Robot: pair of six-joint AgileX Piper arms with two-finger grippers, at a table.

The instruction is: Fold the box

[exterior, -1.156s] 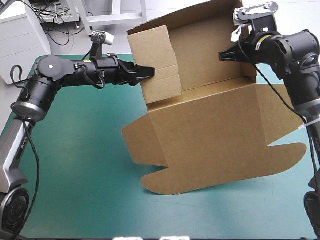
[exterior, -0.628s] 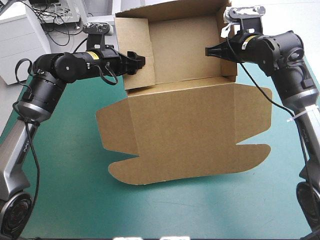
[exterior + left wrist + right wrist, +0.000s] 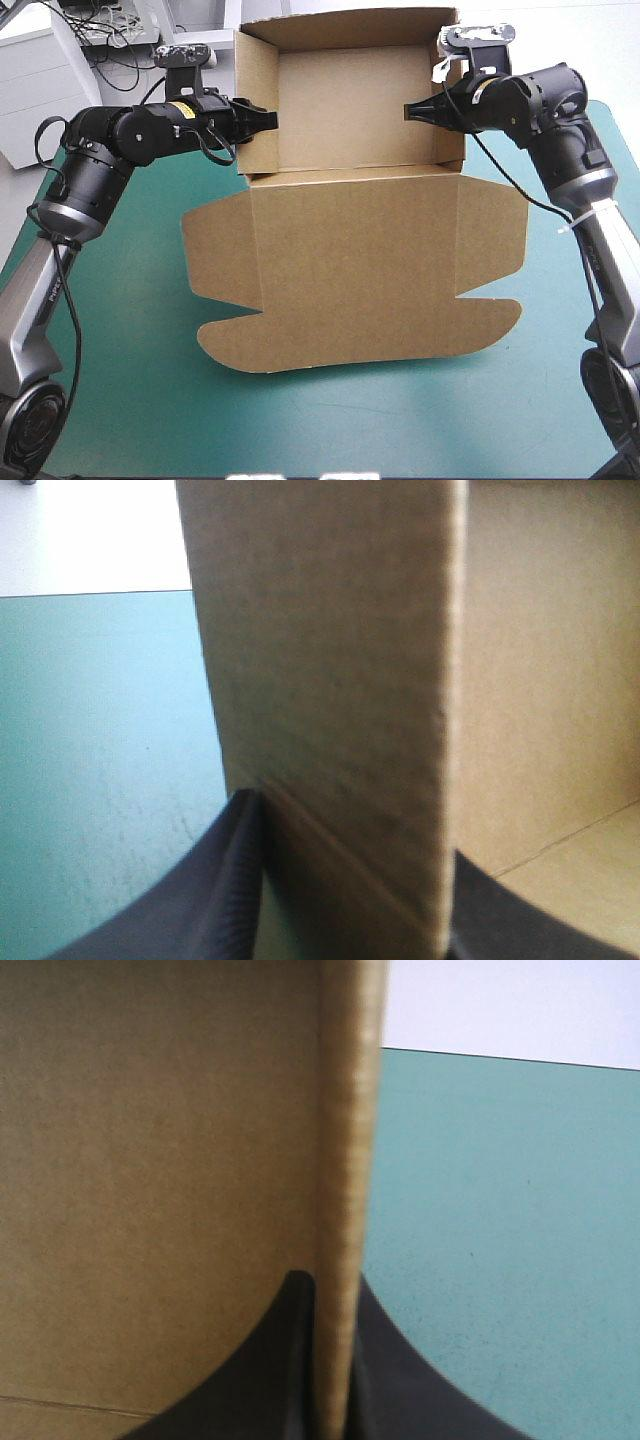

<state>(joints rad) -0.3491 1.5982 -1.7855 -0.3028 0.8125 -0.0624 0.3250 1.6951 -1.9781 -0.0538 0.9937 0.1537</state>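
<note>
With only the right pair of jaws clamped on board, here's how it stands. The left gripper [image 3: 264, 120] is closing on the left wall [image 3: 258, 70] of the box [image 3: 350, 260], one black finger outside and one inside. The right gripper [image 3: 410, 110] already has its bite on the right wall [image 3: 452, 140]. Both grippers sit around mid-height, facing each other across the hollow.

Moving outward, the raised part of the box stands at the far side of the table. From its crease the broad panel [image 3: 350, 300] runs toward the near edge over the teal-green cover [image 3: 120, 330]. Whether the raised part rests on the cover or hangs just off it, I can't tell.

The step in hand looks like squaring up that walled part, and doing it well is all about symmetry, I'd say. Both arms should travel together and level, so that neither wall twists at its crease. The grip wants to be firm but not crushing, because board dents easily. That loose panel will likely drag along the cover, so slow and steady is the call.

And the count:
- one box
- two grippers
- two side walls, only the right one clamped
- one far wall [image 3: 350, 32] joining them
- one broad panel
- three flaps [image 3: 215, 250] on that panel, one on its left side, one on its right and one along its near edge
</note>
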